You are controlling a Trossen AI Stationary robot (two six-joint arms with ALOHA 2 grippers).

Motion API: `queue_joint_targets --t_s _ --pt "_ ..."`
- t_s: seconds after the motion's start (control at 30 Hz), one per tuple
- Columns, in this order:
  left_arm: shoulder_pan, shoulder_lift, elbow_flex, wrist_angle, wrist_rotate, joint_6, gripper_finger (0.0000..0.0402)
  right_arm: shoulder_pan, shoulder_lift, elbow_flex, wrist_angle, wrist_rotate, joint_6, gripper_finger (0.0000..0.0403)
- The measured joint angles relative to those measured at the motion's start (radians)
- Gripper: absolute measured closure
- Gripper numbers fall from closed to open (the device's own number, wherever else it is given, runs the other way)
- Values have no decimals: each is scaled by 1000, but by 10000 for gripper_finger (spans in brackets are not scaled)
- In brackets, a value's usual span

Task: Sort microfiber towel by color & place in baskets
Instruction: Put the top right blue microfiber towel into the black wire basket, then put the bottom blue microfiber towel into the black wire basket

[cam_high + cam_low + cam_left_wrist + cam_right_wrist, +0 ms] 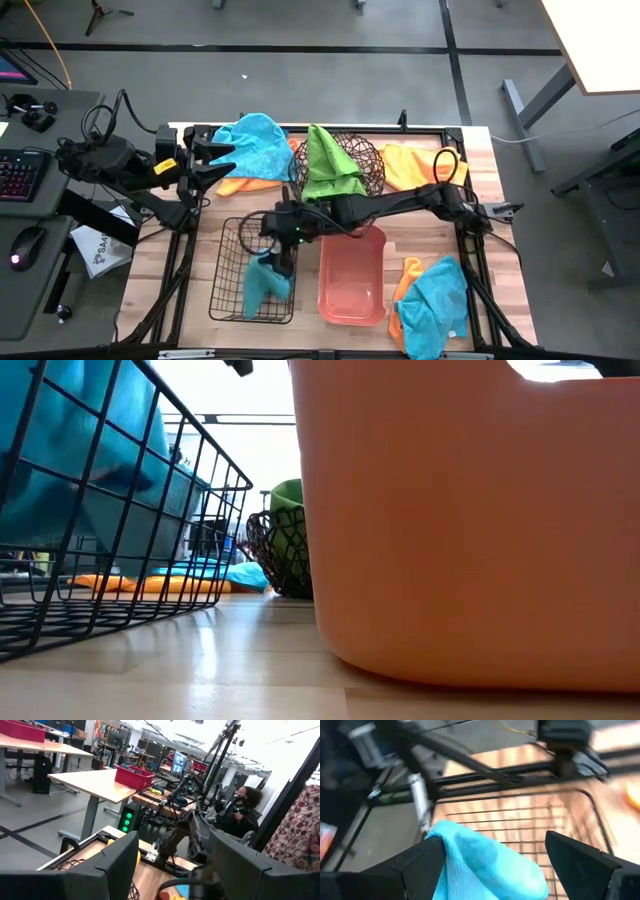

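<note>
– Wooden table [420,225] fills the middle of the overhead frame, right?

– Yes, with the black wire basket [228,290] at lower centre-left, the orange tub [352,300] beside it, the round wire bowl [368,160] above.

– Where is the right gripper [283,262]?

– Over the wire basket, fingers spread wide, a blue towel [266,285] still in the air below and between them; no grip on it visible.

– And the left gripper [220,160]?

– Upper left, fingers apart, holding nothing.

– Other towels?

– A green towel [330,165] drapes the bowl; more blue and orange ones lie at the top and lower right
</note>
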Motion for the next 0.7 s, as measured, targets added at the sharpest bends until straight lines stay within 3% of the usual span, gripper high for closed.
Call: queue_joint_targets --t_s 0.13,0.27,0.43,0.6,0.7 --pt "0 0 0 0 0 0 170 -29 0 -17 -77 -86 128 71" --pt "0 0 0 -1 0 0 170 -56 -5 -17 -195 -259 126 71" --pt "0 0 0 -2 0 7 170 -65 -51 -17 -365 -378 96 71" --pt "0 0 0 -2 -15 0 170 1 -114 -17 -658 -372 -4 71" --pt "0 2 0 -1 -34 -1 170 73 -163 -18 -851 -302 -35 71"
